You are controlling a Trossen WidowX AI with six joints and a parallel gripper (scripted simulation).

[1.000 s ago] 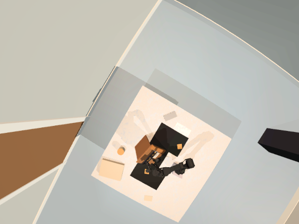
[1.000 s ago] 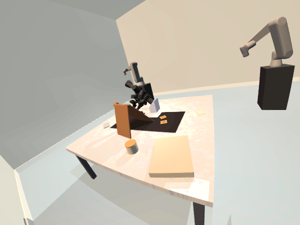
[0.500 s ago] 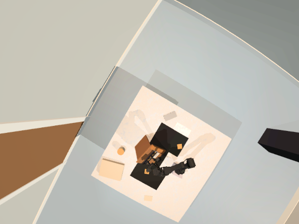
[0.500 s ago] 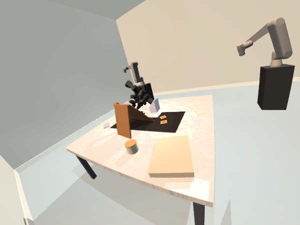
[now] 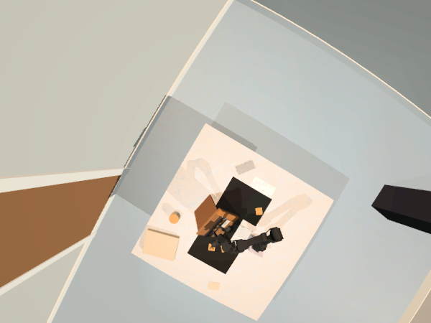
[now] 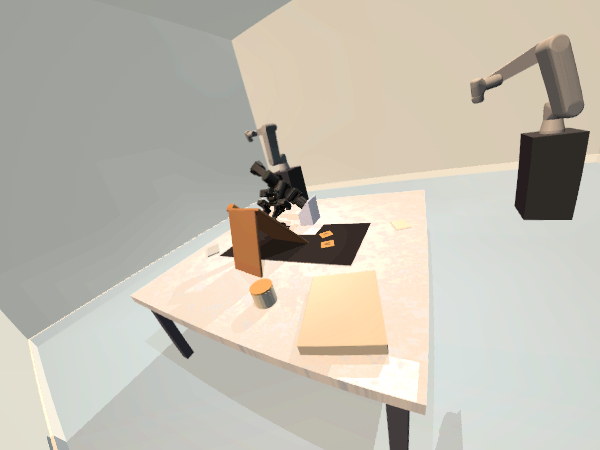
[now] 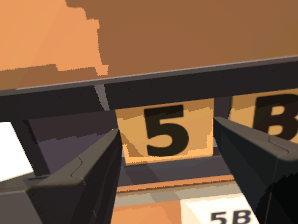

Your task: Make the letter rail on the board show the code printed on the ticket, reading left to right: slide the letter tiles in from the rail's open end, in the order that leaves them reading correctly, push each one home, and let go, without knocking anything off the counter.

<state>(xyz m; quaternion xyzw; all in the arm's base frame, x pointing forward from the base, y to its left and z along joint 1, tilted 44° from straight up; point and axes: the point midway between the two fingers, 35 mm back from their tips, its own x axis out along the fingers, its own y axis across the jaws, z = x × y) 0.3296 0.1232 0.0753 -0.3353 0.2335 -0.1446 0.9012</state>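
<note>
My gripper (image 7: 166, 129) is shut on the orange 5 tile (image 7: 200, 145), which sits in the dark rail (image 7: 155, 173) on the brown board (image 7: 175, 40) (image 6: 245, 240). An orange B tile (image 7: 277, 117) is in the rail to the right of the 5, with a gap between them. Dark rail shows to the left of the 5. The ticket (image 7: 192, 210) below the rail reads 5B at its visible part; the rest is cut off. Loose orange tiles lie on the dark mat: one tile (image 5: 258, 211) on one side of the board, and two tiles (image 6: 326, 234) (image 6: 327, 244) on the other.
An orange-topped can (image 5: 174, 217) (image 6: 263, 293) and a large flat box (image 5: 161, 245) (image 6: 344, 312) stand behind the board. A grey block (image 5: 245, 167) (image 6: 213, 250) and a yellow pad (image 5: 213, 286) (image 6: 400, 224) lie farther out. A lavender panel (image 6: 309, 211) stands near the arm.
</note>
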